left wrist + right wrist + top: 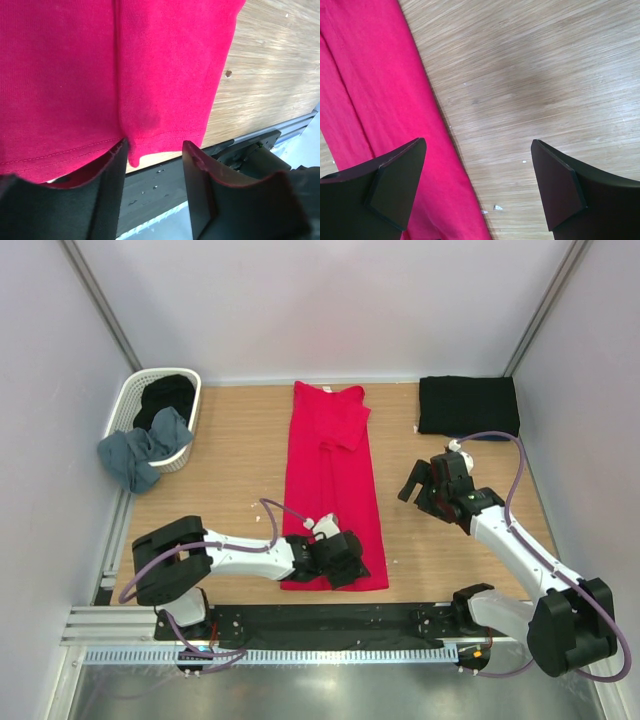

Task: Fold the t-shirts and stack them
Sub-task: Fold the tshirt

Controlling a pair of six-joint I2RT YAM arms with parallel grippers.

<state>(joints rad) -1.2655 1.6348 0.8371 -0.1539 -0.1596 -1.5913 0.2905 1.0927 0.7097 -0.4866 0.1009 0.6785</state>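
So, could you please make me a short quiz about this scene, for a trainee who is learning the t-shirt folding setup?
1. True or false: the right gripper is shut on the red t-shirt.
2. Where on the table does the folded black t-shirt lie? A) at the near left corner B) at the far right corner C) on top of the red t-shirt
3. Fill in: the grey-blue t-shirt hangs over the rim of the white ____.
Key: 1. False; its jaws stand open over bare wood beside that shirt. 2. B. 3. basket.
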